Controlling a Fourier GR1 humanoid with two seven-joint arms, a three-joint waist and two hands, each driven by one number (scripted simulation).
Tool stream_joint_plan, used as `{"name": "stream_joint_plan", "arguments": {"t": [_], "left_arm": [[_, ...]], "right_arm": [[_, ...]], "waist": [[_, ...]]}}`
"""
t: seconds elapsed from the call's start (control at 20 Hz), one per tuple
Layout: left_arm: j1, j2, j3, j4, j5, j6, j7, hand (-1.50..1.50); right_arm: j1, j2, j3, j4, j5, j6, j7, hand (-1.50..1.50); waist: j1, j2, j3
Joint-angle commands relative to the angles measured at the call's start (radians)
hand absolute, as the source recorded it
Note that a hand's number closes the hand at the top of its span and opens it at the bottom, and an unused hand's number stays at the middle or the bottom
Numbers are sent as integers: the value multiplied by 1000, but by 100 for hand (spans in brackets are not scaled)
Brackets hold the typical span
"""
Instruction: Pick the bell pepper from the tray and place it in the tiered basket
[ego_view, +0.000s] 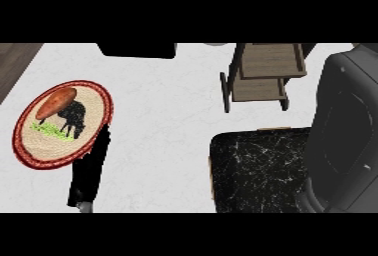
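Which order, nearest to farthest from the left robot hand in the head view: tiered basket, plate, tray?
1. plate, far left, at the tips of the left robot hand.
2. tray, lower right.
3. tiered basket, top right.

Wooden tiered basket (260, 75), marbled black tray (258, 170)

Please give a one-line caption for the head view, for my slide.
Left hand at a round plate bearing a reddish vegetable; black tray and tiered basket to the right.
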Motion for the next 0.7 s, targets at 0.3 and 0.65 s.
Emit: {"name": "stream_joint_plan", "arguments": {"t": [0.3,0.65], "left_arm": [[14,-6,4,35,8,-11,-5,0],[4,-29,-14,12,-20,19,19,0]], "right_arm": [[-372,0,-264,320,73,166,174,150],[-418,-12,-416,532,79,20,152,150]], "waist": [[-2,20,3],[-8,27,6]]}}
